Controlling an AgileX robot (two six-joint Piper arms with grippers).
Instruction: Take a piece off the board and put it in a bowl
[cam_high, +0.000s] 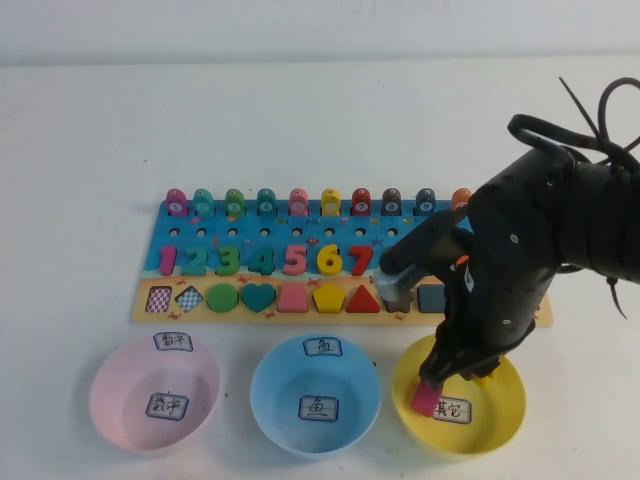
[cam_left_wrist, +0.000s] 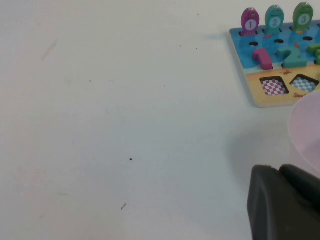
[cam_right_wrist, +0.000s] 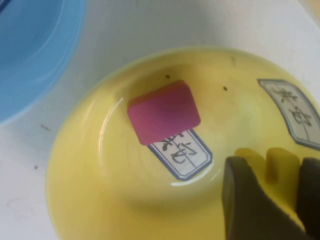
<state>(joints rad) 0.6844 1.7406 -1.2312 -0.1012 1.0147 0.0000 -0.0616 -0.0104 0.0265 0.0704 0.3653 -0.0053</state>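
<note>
A: On the white tabletop (cam_high: 300, 110), which fills the scene up to a pale wall at the back, lies the long wooden puzzle board with blue sea-print top and sandy lower strip (cam_high: 190, 235). Count of bowls in front of it?

B: Three round plastic bowls in a row: one pink bowl (cam_high: 112, 400), one blue bowl (cam_high: 272, 400), one yellow bowl with white character labels (cam_high: 500, 420). Each shows one label on the rim and one on the bottom.

A: Contents of the yellow bowl?

B: One pink rectangular block (cam_right_wrist: 163, 112), lying on the bottom and partly covering the bottom label. The small yellow equals-sign piece (cam_right_wrist: 272, 162) is also inside the bowl, two short bars visible between the dark fingers (cam_right_wrist: 245, 205) of the right gripper (cam_right_wrist: 272, 200), which is clamped on it above the bowl's floor.

A: Position of the right gripper in the high view?

B: The right gripper reaches down into the yellow bowl; its arm covers the board's right end.

A: Board count, as far as visible?

B: Seven large numbers, 1 to 7, show; ten fish-shaped pegs along the top edge; shapes in the sandy strip, two slots showing checked pattern.

A: Left gripper (cam_left_wrist: 285, 202)?

B: It hangs over bare table just beside the pink bowl, near the board's left end. Only a dark edge shows; cannot tell its state.
</note>
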